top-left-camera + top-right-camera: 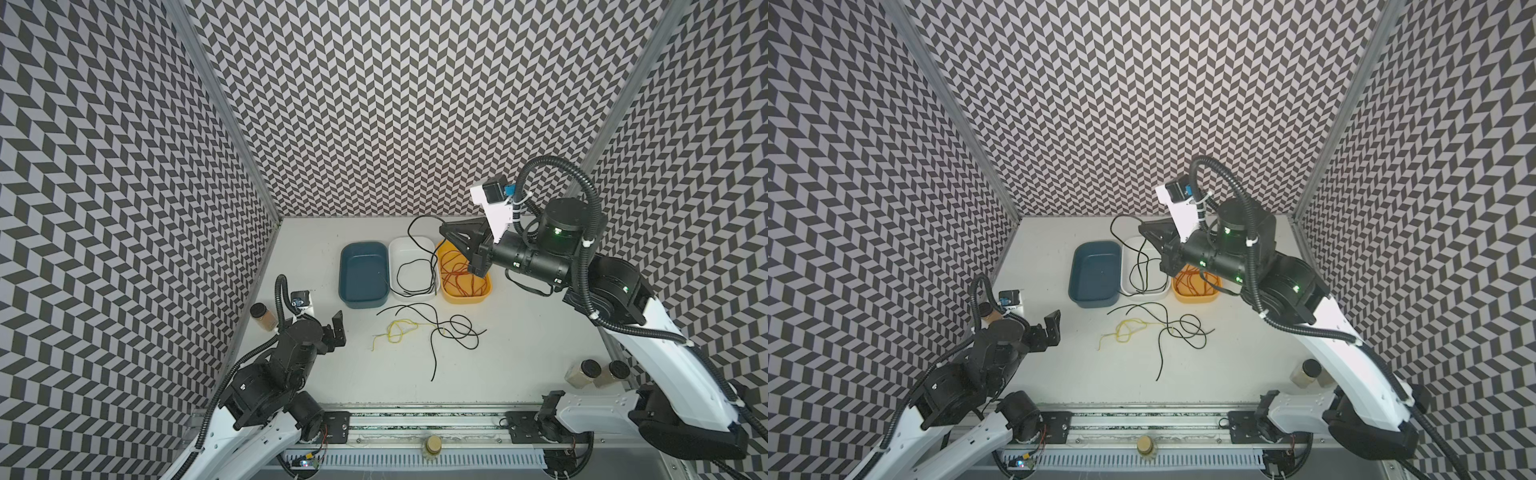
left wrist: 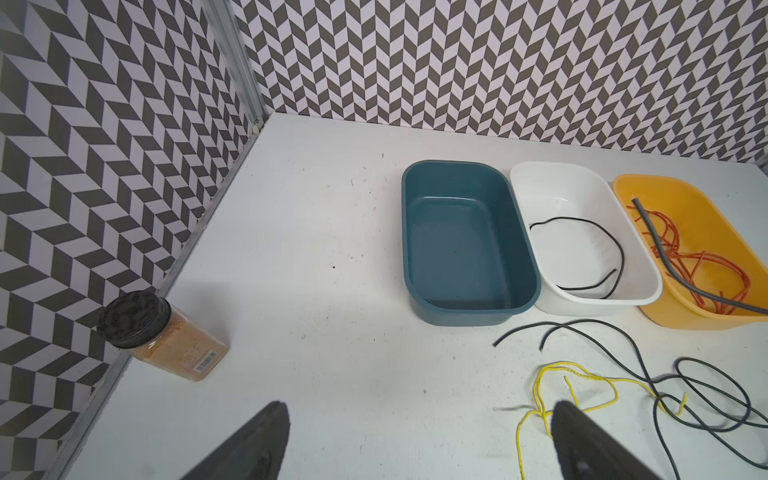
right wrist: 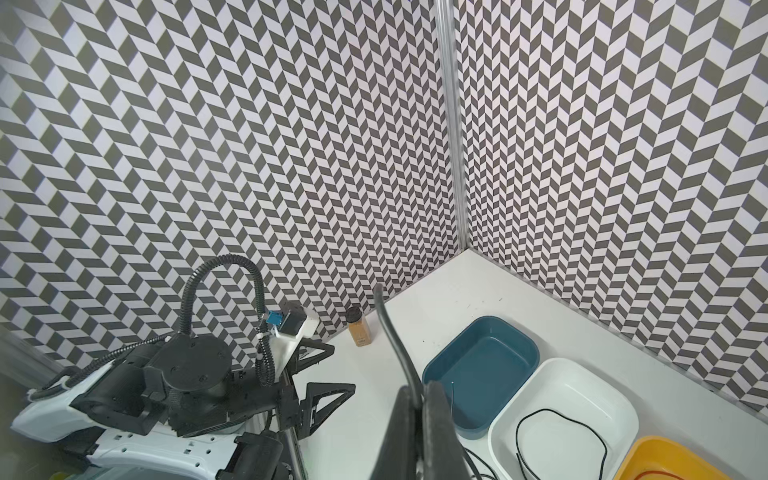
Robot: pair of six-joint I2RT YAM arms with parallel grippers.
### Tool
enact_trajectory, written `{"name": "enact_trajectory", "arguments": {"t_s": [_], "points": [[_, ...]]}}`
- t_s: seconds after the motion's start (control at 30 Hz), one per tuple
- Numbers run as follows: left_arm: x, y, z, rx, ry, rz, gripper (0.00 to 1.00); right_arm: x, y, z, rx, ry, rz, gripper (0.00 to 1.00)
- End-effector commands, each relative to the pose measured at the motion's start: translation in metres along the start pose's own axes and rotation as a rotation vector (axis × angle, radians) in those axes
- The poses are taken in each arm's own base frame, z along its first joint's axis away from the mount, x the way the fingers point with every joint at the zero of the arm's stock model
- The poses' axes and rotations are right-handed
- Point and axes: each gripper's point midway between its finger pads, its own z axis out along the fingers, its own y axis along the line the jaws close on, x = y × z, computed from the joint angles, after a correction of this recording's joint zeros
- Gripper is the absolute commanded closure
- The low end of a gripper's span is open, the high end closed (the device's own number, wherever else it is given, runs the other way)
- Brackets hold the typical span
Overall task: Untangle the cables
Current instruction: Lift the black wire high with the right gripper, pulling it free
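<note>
My right gripper (image 3: 415,401) is pressed together on a black cable (image 3: 388,328), holding it high over the far side of the white tray (image 1: 394,266), into which its slack trails. My left gripper (image 2: 415,446) is spread wide and empty at the near left.

The cable looks light, limp and a little springy, so I expect it to swing and snag.

The tangle lies mid-table, where a yellow cable (image 1: 390,331) crosses loose black cables (image 1: 431,357). I judge a free end, away from the crossings, the best place to pinch.

Orange-red cables (image 1: 455,274) rest in the yellow tray (image 1: 465,300).
</note>
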Motion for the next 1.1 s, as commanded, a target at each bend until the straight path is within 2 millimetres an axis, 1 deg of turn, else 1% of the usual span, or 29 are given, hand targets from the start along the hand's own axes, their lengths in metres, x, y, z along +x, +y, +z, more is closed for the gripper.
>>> {"name": "enact_trajectory", "arguments": {"t_s": [0.0,0.07,0.17,0.23,0.33,0.43,0.57,0.63,0.77,0.9,1.07], "points": [[-0.002,0.0,-0.001,0.0,-0.009,-0.022,0.0,-0.017,-0.005,0.002,0.022,-0.047,-0.049,1.0],[-0.002,0.0,-0.001,0.002,-0.011,-0.022,0.0,-0.015,-0.016,0.008,0.046,-0.038,-0.046,1.0],[-0.003,0.0,-0.001,0.005,-0.013,-0.024,0.0,-0.011,-0.037,0.017,0.071,-0.026,-0.011,1.0],[-0.003,-0.001,-0.002,0.007,-0.014,-0.025,0.0,-0.005,-0.055,0.024,0.089,-0.02,0.023,1.0],[-0.003,-0.001,-0.001,0.007,-0.012,-0.024,0.0,0.006,-0.076,0.035,0.107,0.004,0.061,1.0],[-0.002,-0.001,-0.001,0.007,-0.011,-0.023,0.0,0.018,-0.086,0.048,0.109,0.032,0.063,1.0],[-0.002,-0.001,-0.001,0.007,-0.012,-0.024,0.0,0.032,-0.094,0.063,0.1,0.051,0.053,1.0],[-0.002,-0.001,-0.001,0.007,-0.013,-0.024,0.0,0.041,-0.105,0.07,0.122,0.063,0.057,1.0],[-0.002,-0.001,-0.001,0.007,-0.013,-0.024,0.0,0.058,-0.126,0.079,0.145,0.084,0.096,1.0],[-0.002,-0.001,-0.001,0.012,-0.013,-0.025,0.0,0.073,-0.139,0.087,0.158,0.105,0.118,1.0],[-0.002,-0.002,-0.001,0.013,-0.01,-0.024,0.0,0.098,-0.154,0.1,0.18,0.157,0.133,1.0]]}}
